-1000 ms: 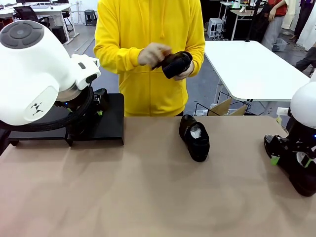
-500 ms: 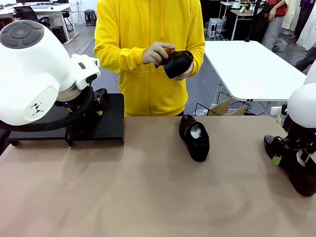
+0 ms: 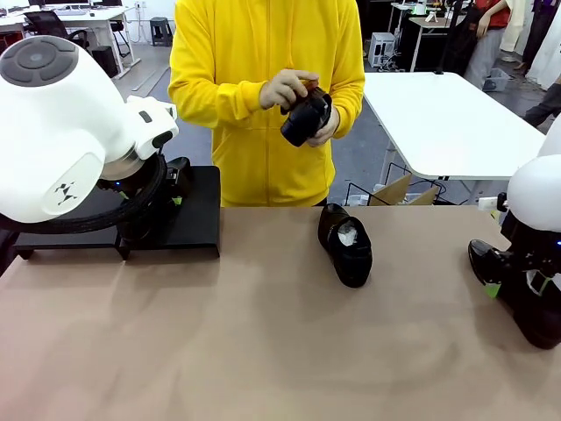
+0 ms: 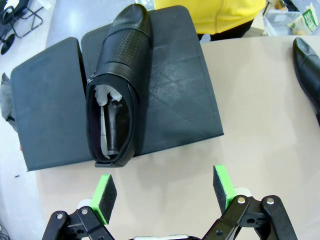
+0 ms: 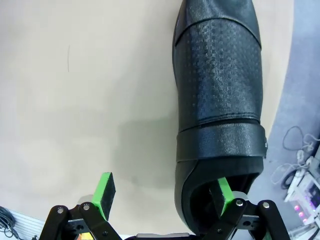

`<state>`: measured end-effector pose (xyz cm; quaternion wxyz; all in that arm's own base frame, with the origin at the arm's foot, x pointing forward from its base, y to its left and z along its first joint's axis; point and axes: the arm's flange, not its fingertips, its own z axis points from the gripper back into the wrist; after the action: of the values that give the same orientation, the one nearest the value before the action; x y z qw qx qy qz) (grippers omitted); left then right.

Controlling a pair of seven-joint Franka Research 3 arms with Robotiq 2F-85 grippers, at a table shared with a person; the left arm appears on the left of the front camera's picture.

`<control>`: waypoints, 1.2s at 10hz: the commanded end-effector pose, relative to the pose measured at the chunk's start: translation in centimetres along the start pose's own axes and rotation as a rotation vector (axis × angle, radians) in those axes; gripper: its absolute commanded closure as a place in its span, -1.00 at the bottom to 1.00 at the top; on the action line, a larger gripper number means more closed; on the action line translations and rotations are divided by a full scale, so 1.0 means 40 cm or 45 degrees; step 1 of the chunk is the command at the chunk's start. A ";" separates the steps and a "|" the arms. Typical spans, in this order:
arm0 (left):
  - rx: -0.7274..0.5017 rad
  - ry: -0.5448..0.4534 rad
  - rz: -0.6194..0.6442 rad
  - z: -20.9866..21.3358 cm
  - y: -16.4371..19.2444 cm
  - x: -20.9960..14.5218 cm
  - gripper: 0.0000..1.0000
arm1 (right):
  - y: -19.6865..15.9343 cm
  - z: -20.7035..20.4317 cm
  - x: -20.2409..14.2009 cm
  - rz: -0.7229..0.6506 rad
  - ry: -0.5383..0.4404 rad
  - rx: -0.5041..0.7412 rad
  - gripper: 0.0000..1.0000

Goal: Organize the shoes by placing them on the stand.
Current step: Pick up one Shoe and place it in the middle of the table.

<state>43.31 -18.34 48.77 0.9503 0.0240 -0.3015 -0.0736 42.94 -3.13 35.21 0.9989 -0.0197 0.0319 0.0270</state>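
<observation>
Both hands are wide open and empty, the left hand (image 4: 164,191) near the heel of one shoe (image 4: 117,85) on the stand (image 4: 175,90), the right hand (image 5: 164,194) over the heel of another shoe (image 5: 220,85) on the table (image 5: 75,100); the shiny leather looks stiff and slippery, so pinch the heel wall.

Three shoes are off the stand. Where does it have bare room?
In the left wrist view, the stand has a bare panel left of the seam, and bare room between the shoe and the other panel's right edge. Crowded along the seam, where the shoe lies.
</observation>
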 end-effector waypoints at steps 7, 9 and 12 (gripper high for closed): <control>0.026 -0.010 0.013 -0.001 -0.004 0.004 -1.00 | -0.027 -0.055 0.006 0.018 -0.061 0.045 0.57; 0.026 -0.010 0.013 -0.001 -0.004 0.004 -1.00 | -0.031 -0.057 -0.003 0.026 -0.050 0.038 1.00; 0.026 -0.010 0.013 -0.001 -0.004 0.004 -1.00 | -0.035 -0.067 -0.013 0.028 -0.023 0.027 1.00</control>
<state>43.31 -18.34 48.77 0.9503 0.0240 -0.3015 -0.0735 43.12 -4.34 33.04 0.9994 -0.0112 0.0220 0.0228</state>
